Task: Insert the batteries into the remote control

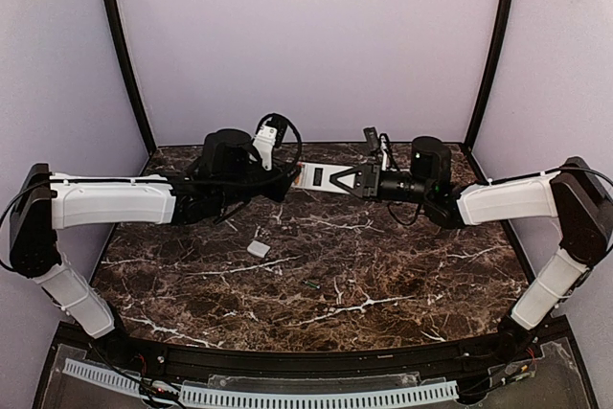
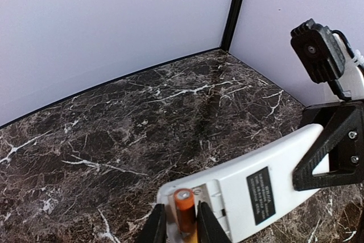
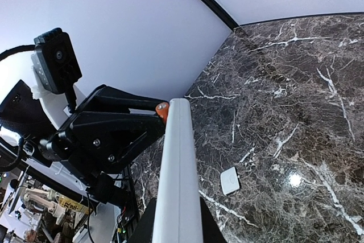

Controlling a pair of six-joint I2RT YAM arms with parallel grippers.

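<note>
Black label (image 2: 261,196) on remote control (image 2: 284,157) back — white print there, too small to read.

Cropped ends, unreadable bits
The battery (image 2: 183,206) and the left end effector (image 2: 182,225) flanking it run off the bottom edge, contact unclear; the remote control (image 3: 177,163), its label (image 2: 261,195) illegible, is cropped too, hiding most of the right end effector (image 3: 176,233); 1 dark speck (image 1: 312,283) on the tabletop (image 1: 383,265) is unidentifiable.

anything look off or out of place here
Nothing damaged or spilled. A small white piece, likely the battery cover, lies loose on the table, apart from the remote, whose back compartment stands open with an orange-tipped battery in it.
</note>
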